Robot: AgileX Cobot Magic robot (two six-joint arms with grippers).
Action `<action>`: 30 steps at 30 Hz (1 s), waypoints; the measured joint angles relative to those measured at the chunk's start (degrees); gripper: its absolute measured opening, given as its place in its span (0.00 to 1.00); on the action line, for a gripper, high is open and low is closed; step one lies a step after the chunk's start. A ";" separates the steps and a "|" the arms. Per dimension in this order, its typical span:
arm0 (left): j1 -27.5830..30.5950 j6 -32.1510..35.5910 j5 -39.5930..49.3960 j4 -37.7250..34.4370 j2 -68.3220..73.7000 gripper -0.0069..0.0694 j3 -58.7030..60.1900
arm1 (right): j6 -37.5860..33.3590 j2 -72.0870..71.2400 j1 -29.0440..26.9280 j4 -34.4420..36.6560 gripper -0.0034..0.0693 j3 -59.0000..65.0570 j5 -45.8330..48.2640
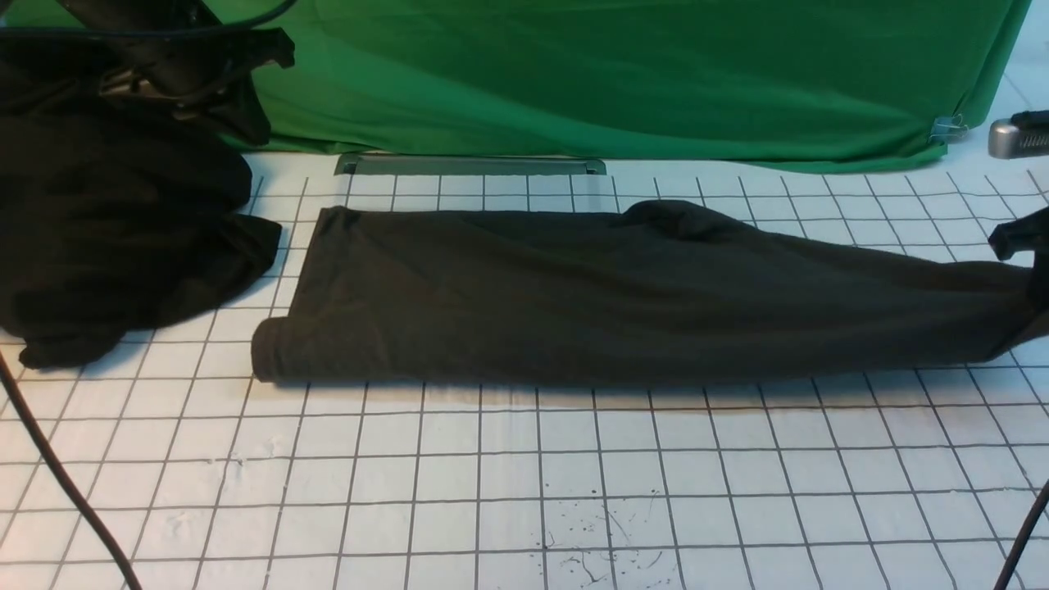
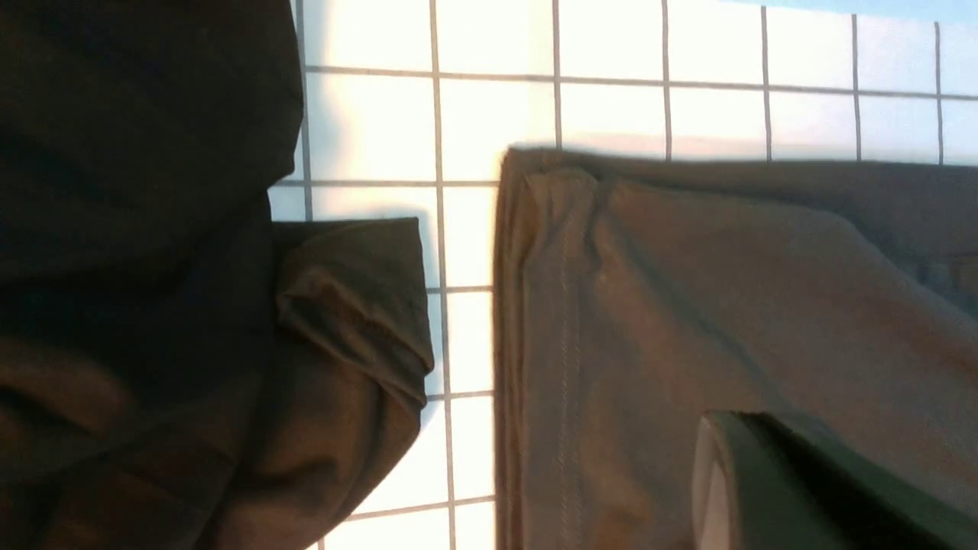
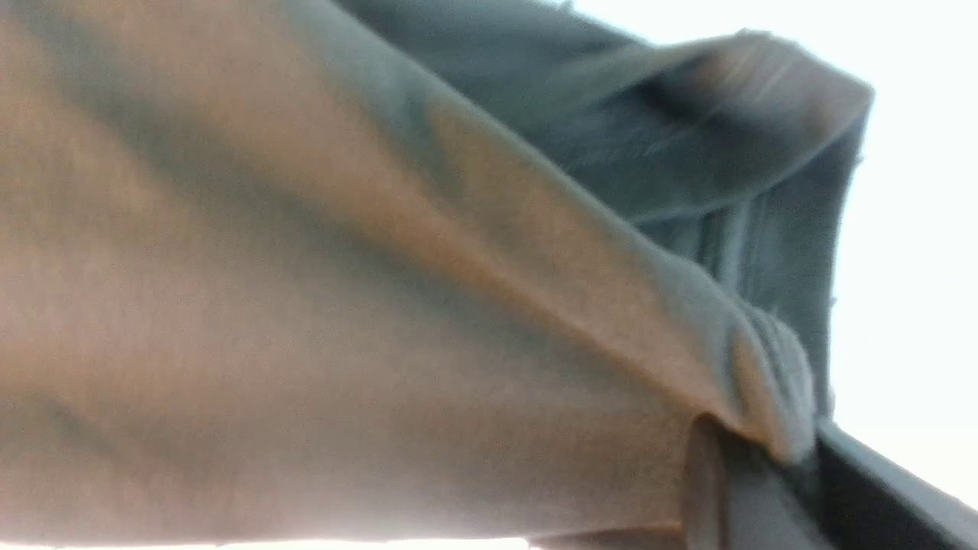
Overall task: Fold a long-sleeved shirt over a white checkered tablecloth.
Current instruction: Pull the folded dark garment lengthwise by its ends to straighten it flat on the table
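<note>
The long-sleeved shirt (image 1: 623,303), dark brownish-olive, lies folded into one long band across the white checkered tablecloth (image 1: 492,475). Its right end is lifted toward my right gripper (image 1: 1034,283) at the frame's right edge. In the right wrist view a bunched fold of the shirt (image 3: 428,290) runs into the jaws of the right gripper (image 3: 764,473), which are slightly open. In the left wrist view only one dark finger (image 2: 772,489) of my left gripper shows, hovering above the shirt's stitched hem (image 2: 565,344) with nothing in it. The left arm (image 1: 172,65) is raised at the far left.
A blacker, lumpy heap of cloth (image 1: 115,229) sits at the left, close to the shirt's left end. A green cloth (image 1: 623,74) hangs along the back, with a metal strip (image 1: 471,165) at its foot. A silver part of my right arm shows far right. Cables (image 1: 57,475) cross the front corners.
</note>
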 joint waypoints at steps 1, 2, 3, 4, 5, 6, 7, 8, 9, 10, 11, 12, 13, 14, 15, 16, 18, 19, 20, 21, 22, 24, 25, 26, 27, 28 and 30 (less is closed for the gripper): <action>0.00 0.00 0.00 0.00 0.00 0.09 0.00 | 0.22 1.07 0.00 -0.43 0.28 0.00 -2.27; 0.00 0.00 0.00 0.00 0.00 0.09 0.00 | 0.54 1.79 0.00 -0.60 0.33 0.00 -2.86; 0.00 0.00 0.00 0.00 0.00 0.09 0.00 | 1.10 2.80 0.00 -1.03 0.41 0.00 -3.82; 0.00 0.00 0.00 0.00 0.00 0.09 0.00 | 1.18 3.01 0.00 -1.19 0.42 0.00 -3.95; 0.00 0.00 0.00 0.07 0.00 0.09 0.00 | 2.22 4.57 0.00 -2.21 0.54 0.00 -4.46; 0.00 0.00 0.00 0.07 0.00 0.09 0.00 | 4.00 5.99 0.00 -3.56 0.65 0.00 -4.52; 0.00 0.00 0.06 0.07 0.00 0.09 0.00 | 4.56 6.32 0.00 -4.46 0.68 0.00 -4.52; 0.00 0.00 0.06 0.07 0.00 0.09 0.00 | 6.10 6.92 0.00 -6.21 0.75 0.04 -4.40; 0.00 0.00 0.36 0.07 0.00 0.09 0.00 | 7.57 7.20 0.00 -8.45 0.81 0.06 -3.78; 0.00 0.00 0.50 0.12 0.00 0.10 0.00 | 8.34 7.14 0.00 -10.44 0.85 -0.15 -2.59; 0.00 0.00 0.49 0.12 0.00 0.10 0.00 | 9.10 6.86 0.00 -11.67 0.86 -0.80 -1.08; 0.00 0.00 0.49 0.12 0.00 0.10 0.00 | 9.10 6.86 0.00 -11.86 0.86 -0.93 -0.75; 0.00 0.00 0.57 0.12 0.00 0.10 0.00 | 9.36 6.44 -0.06 -12.34 0.87 -1.60 0.69; 0.00 0.00 0.57 0.12 0.00 0.10 0.00 | 9.74 5.88 -0.18 -12.14 0.86 -3.05 3.43; 0.00 0.00 0.64 0.12 0.00 0.11 0.00 | 9.96 5.19 -0.48 -11.40 0.86 -3.86 4.52; 0.00 0.00 0.64 0.12 0.00 0.11 0.00 | 10.12 4.45 -0.93 -9.69 0.85 -4.39 5.19; 0.00 0.00 0.64 0.12 0.00 0.12 0.00 | 10.00 3.55 -2.25 -5.38 0.85 -4.82 5.88; 0.00 0.00 0.64 0.12 0.00 0.12 0.00 | 9.36 3.46 -3.13 -1.57 0.85 -4.87 6.17; 0.00 0.00 0.64 0.12 0.00 0.12 0.00 | 9.36 3.46 -3.26 -1.57 0.85 -4.88 6.17; 0.00 0.00 0.64 0.12 0.00 0.12 0.00 | 8.34 4.08 -4.09 1.89 0.85 -4.88 6.23; 0.00 0.00 0.64 0.12 0.00 0.13 0.00 | 8.34 5.08 -4.60 3.56 0.85 -4.88 6.16; 0.00 0.00 0.64 0.12 0.00 0.13 0.00 | 8.34 6.62 -4.72 4.63 0.85 -4.88 6.05; 0.00 0.00 0.64 0.12 0.00 0.14 0.00 | 8.34 7.68 -4.72 5.07 0.85 -4.88 6.00; 0.00 0.00 0.64 0.12 0.00 0.14 0.00 | 7.82 8.76 -4.72 5.63 0.85 -4.88 6.00; 0.00 0.00 0.64 0.12 0.00 0.14 0.00 | 7.85 8.76 -4.72 5.63 0.85 -4.88 6.00; 0.00 0.00 0.64 0.08 0.00 0.15 0.00 | 7.43 10.42 -4.72 6.20 0.85 -4.88 5.93; 0.00 0.00 0.64 0.12 0.00 0.15 0.00 | 7.32 12.36 -4.72 6.67 0.83 -4.88 5.76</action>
